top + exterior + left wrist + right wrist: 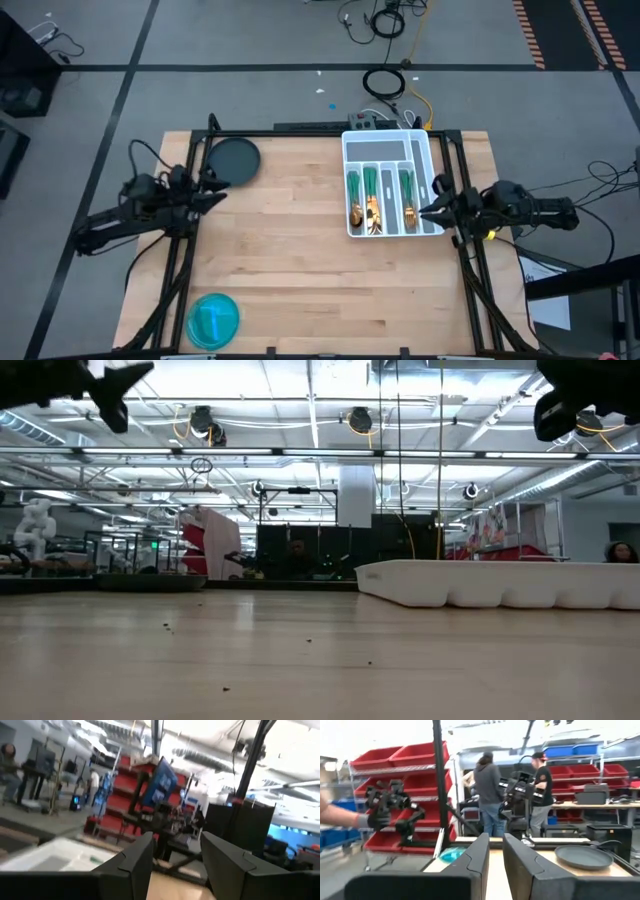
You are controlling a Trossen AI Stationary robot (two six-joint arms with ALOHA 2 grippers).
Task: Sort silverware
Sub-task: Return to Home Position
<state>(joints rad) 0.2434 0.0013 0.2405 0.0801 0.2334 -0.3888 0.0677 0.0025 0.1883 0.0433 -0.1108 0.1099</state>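
— Left gripper (220,190) hangs over the left side of the table (300,260), at the middle left of the top-down picture. Its fingers (132,865) are partly open and hold nothing.

— And the other one?

— Right gripper (424,212) is at the middle right, just beside the white tray (388,140). Only a thin gap shows between its fingers (480,857). Nothing is in it either.

— Where is the silverware (378,200)?

— In the tray, at the upper right of the table. It lies in three long slots, side by side. Green handles point to the top of the picture, gold heads to the bottom.

— What else is on the table?

— A dark round frying pan sits in the upper left corner. A blue bowl (213,320) sits near the lower left edge. The wood is pale, with little dark specks on it.

— What about the room?

— The floor (250,40) is grey with black lines. Cables (385,85) lie on it above the table. From table height you see long ceiling lights (310,400). Red shelves (405,757) stand at the back. A person in a grey top (487,790) and a person in a black top (542,785) stand near them.
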